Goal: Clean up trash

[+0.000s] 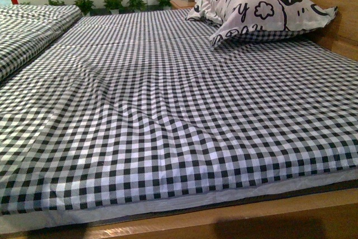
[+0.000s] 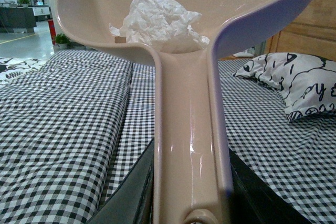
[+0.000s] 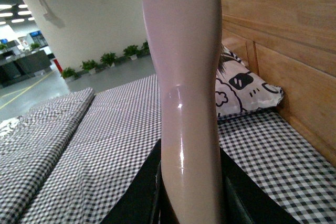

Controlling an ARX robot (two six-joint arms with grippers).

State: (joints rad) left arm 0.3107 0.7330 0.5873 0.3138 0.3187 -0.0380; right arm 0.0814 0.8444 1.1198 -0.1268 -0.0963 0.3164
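Left gripper (image 2: pixel 191 211): clamped on the dustpan (image 2: pixel 189 145) handle, pan tilted up so nothing spills
Trash (image 2: pixel 160 22): resting in the pan, beyond the handle
Right gripper (image 3: pixel 191 203): grasps a pink handle (image 3: pixel 184 77)
Bed (image 1: pixel 168 116): bare of litter

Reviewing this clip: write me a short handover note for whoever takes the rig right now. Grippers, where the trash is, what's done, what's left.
Left gripper: shut on the dustpan handle, dustpan held up above the bed.
Right gripper: shut on a pink handle; the tool's working end is out of view.
Trash: the crumpled white paper wad sits in the dustpan.
Done: the checkered bed shows no trash in the front view; only the pillow and a folded quilt lie on it.
Left: carry the dustpan level and empty it; no bin is in view.
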